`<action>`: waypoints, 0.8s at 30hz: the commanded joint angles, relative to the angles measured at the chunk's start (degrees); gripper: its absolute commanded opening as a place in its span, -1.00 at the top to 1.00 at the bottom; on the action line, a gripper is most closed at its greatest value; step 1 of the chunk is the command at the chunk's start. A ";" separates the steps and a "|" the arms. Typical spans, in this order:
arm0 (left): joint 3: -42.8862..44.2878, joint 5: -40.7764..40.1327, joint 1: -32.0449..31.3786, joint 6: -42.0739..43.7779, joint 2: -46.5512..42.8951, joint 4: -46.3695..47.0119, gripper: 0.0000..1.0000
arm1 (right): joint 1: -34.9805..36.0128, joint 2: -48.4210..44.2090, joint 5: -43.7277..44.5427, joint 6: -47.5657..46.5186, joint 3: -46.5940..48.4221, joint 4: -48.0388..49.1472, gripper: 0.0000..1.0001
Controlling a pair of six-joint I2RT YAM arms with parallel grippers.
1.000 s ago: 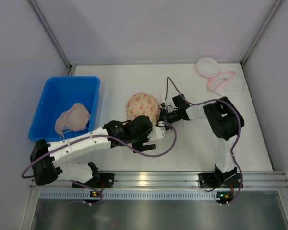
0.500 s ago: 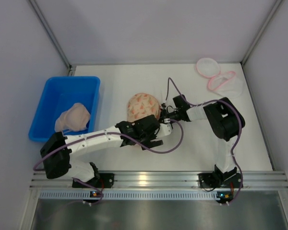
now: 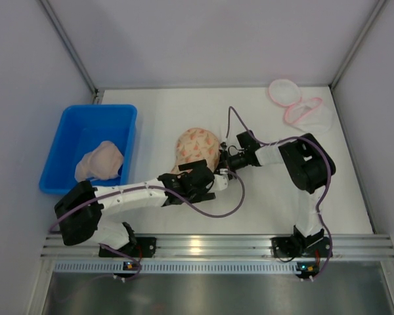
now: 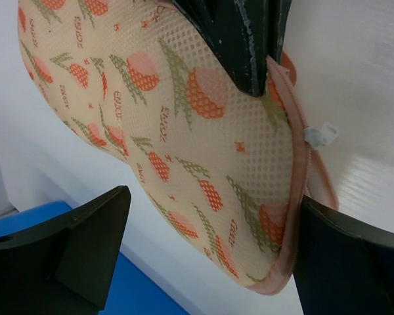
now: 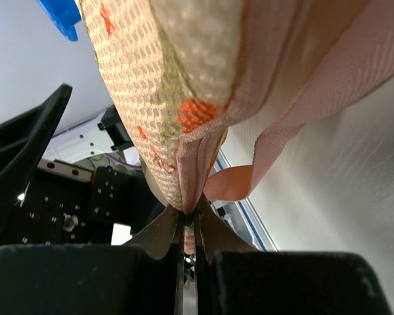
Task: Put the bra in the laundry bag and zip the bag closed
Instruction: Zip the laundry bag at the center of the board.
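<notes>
Just beyond the spread left pincer [image 4: 210, 205] sits the laundry bag [image 4: 151, 98].

From overhead I see bright, even, diffuse light on the white surface [image 3: 262, 210]. There are only faint, soft shadows under the arms and a glare patch on the metal rail [image 3: 197, 246]. My left wrist view is crisp on the laundry bag [image 4: 184, 131] mesh, while its dark fingers [image 4: 65, 243] look slightly soft. The right wrist view sits so close that the fabric blurs at the top.

right claw [image 5: 189, 218]: clamped on laundry bag [image 5: 138, 79] edge | pink trim strip [image 5: 302, 111] dangling beside
</notes>
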 commanded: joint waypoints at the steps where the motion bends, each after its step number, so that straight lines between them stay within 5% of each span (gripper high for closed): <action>1: -3.67 -3.76 0.37 5.15 -2.73 9.62 -0.97 | 0.26 -1.78 -3.12 -3.82 1.53 -2.63 1.00; 11: -7.91 -4.29 0.37 13.42 3.68 26.97 -0.97 | 2.29 -0.81 -5.23 -4.80 2.59 -4.29 1.00; 19: -4.13 10.62 -0.07 9.38 -6.83 6.08 -0.97 | 1.59 0.24 -4.53 -8.31 4.96 -8.70 1.00; 24: -8.41 13.72 -4.63 9.29 -12.21 3.24 -0.97 | 1.58 1.56 -4.62 -8.49 6.63 -9.31 1.00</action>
